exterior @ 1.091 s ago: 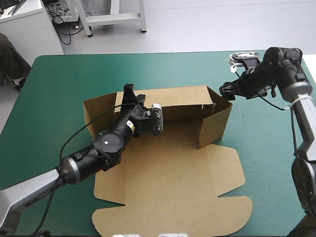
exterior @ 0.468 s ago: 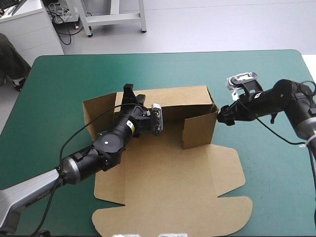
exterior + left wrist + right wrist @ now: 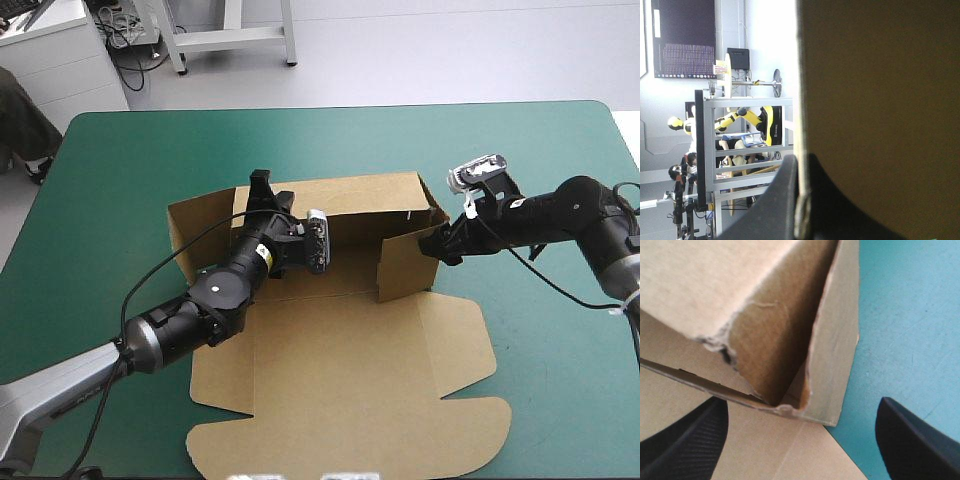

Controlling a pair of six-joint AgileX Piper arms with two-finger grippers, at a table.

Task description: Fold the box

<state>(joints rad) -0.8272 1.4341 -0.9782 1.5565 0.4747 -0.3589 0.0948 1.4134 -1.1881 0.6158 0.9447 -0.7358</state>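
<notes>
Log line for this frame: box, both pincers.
box: far wall raised, lid flat | left pincer: shut on far wall | right pincer: open at side wall

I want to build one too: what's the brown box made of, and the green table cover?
The box looks like matte brown cardboard: its corner edge is torn and fuzzy. The teal-green cover looks like a matte, faintly mottled mat, maybe fabric or rubber.

Soft, even light from above covers my counter (image 3: 130,160). By my left fingers (image 3: 775,210) the box (image 3: 880,100) wall stands dark against the brightness behind it; ahead of my right fingers (image 3: 685,440) its inner corner is shaded.
</notes>
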